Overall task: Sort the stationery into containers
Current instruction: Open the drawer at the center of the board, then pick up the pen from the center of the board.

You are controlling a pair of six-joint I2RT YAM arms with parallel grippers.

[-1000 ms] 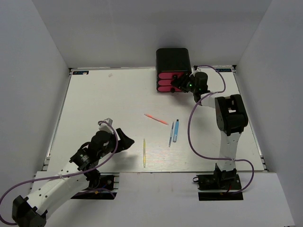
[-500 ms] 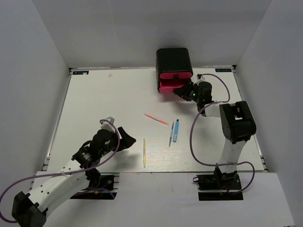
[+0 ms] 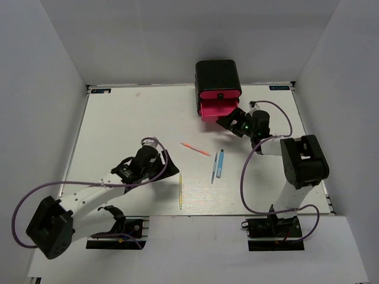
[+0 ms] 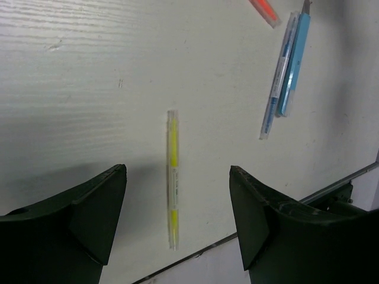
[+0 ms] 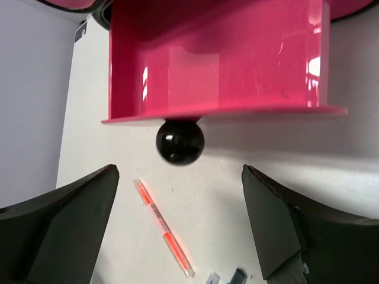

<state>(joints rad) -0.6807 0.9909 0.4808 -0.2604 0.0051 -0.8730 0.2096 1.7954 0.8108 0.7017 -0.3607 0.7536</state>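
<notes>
The right claw (image 5: 179,171) gapes wide and empty just before the black knob (image 5: 180,142) of a hot-pink drawer (image 5: 216,59), which stands pulled out of the black cabinet (image 3: 218,76) at the tabletop's (image 3: 130,130) far edge. The left claw (image 4: 177,170), also wide open and empty, hangs over the yellow stick (image 4: 172,177) by the near edge.

The cabinet (image 3: 218,76) stands at the surface's (image 3: 118,130) upper centre, with one drawer (image 3: 217,110) pulled out. Below lies a slanted pen (image 3: 195,149). Lower, a marker (image 3: 219,164) lies just beside a slim pen (image 3: 214,170), with a stick (image 3: 180,190) to their lower left.
</notes>
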